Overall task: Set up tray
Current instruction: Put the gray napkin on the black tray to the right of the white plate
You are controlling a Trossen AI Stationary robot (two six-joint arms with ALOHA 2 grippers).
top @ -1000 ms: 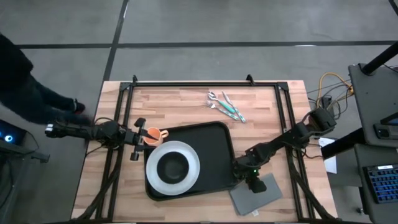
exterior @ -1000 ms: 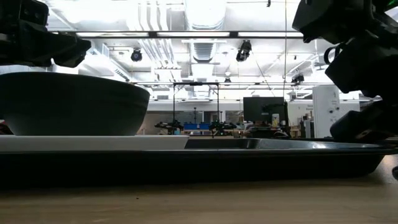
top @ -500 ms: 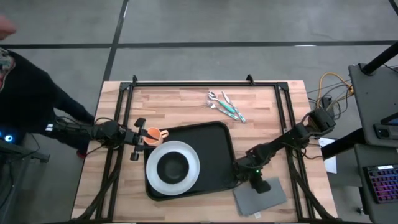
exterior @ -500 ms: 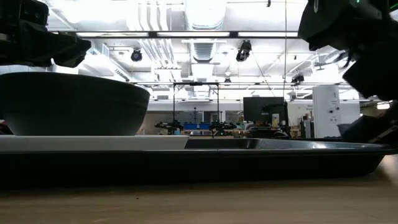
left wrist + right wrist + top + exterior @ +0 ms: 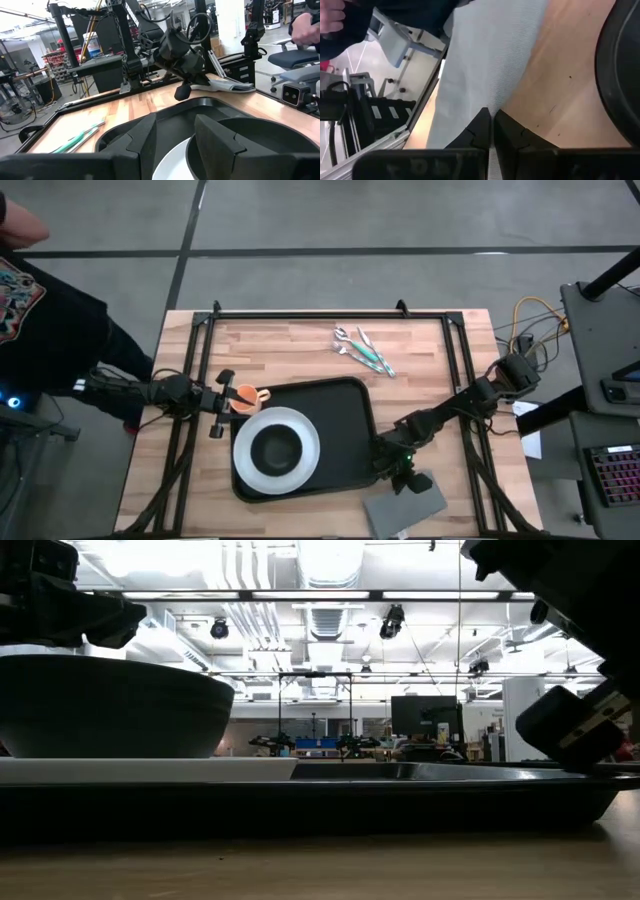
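Observation:
The black tray (image 5: 345,415) lies mid-table and carries a white plate (image 5: 305,450) with a dark bowl (image 5: 277,448) on it. My right gripper (image 5: 402,480) is just past the tray's near right corner, shut on a grey napkin (image 5: 405,510). My left gripper (image 5: 238,398) waits at the tray's far left corner over an orange cup (image 5: 252,396). In the left wrist view its fingers (image 5: 142,140) stand apart with only tray and plate between them. My right gripper pinches the napkin's far edge (image 5: 487,102) between its two shut fingers, slanting down from the far right. One layer or several, I cannot tell. The edge by the fingers (image 5: 220,86) is a little raised, and the rest lies on the table. My left gripper: I cannot tell whether it touches the cup.
Teal-handled cutlery (image 5: 362,350) lies on the bare wood toward the far edge. A black frame (image 5: 330,315) runs along the table's far side and down both sides. A person in dark clothes (image 5: 45,310) stands off the table's left.
The grey napkin has slid toward the table's near edge and turned a little, its far edge staying at my right gripper. That gripper has shifted slightly toward the table's near edge. A person has stepped closer at the table's left.

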